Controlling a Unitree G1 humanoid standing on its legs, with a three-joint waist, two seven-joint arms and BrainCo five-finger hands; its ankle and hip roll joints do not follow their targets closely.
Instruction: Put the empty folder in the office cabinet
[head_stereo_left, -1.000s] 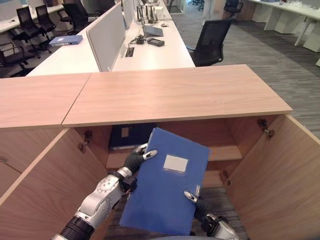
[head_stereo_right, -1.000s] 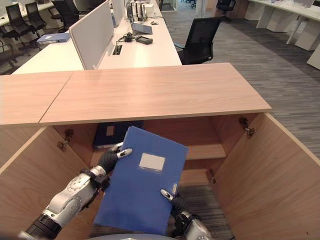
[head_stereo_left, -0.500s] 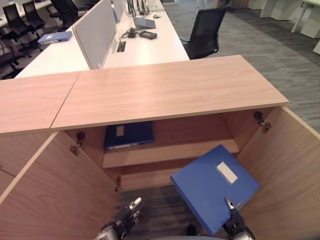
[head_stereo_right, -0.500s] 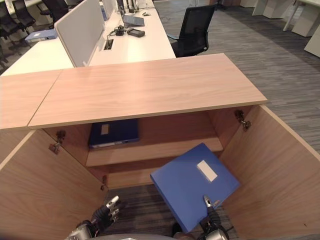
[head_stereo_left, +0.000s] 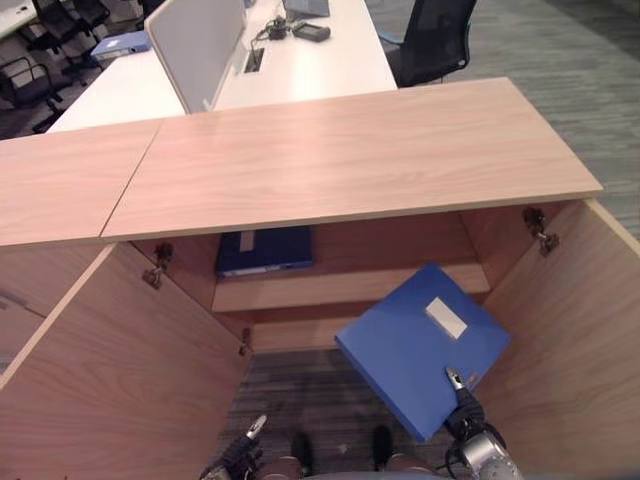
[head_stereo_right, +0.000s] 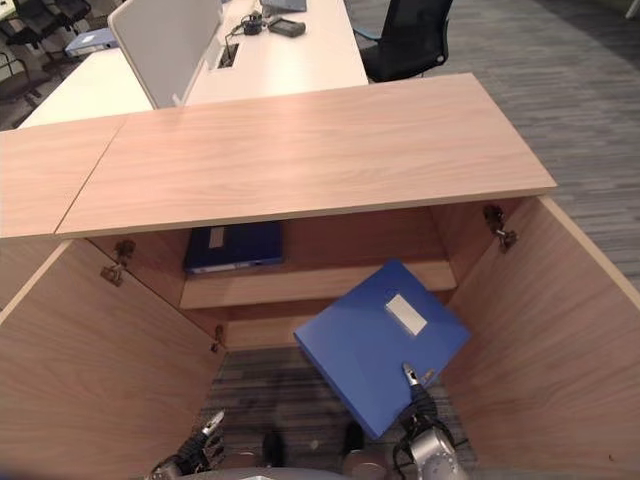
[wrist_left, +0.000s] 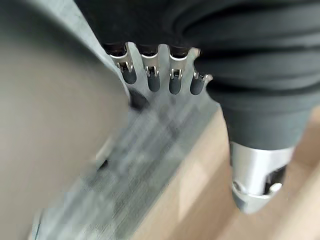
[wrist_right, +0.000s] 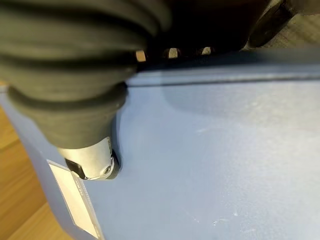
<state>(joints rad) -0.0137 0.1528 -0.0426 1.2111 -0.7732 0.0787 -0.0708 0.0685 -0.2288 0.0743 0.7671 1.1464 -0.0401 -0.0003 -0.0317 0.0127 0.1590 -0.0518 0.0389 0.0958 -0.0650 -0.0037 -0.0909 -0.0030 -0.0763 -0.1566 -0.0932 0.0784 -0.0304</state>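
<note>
- The blue folder (head_stereo_left: 420, 345) is in the air in front of the open cabinet (head_stereo_left: 350, 180), on the right side, near the right door (head_stereo_left: 575, 340). It is tilted, with the white label (head_stereo_left: 446, 318) facing up, so you can see which face is on top.
- Your right hand (head_stereo_left: 462, 400) holds it alone by the near corner. The thumb lies on the top face and the other fingers go under the cover, so the folder is pinched between them. I judge this grip is at the edge to leave the far part free to enter first.
- The shelf (head_stereo_left: 350, 288) is just beyond the far edge of the folder, and its right half looks free. A dark folder (head_stereo_left: 265, 250) already lies on the left part of the shelf, so the right side seems the place for yours.
- Both doors stand wide open, the left door (head_stereo_left: 120, 370) too, and this leaves room for the arm.
- Your left hand (wrist_left: 160, 77) hangs low at the near left, with straight fingers apart from each other and holding nothing.
</note>
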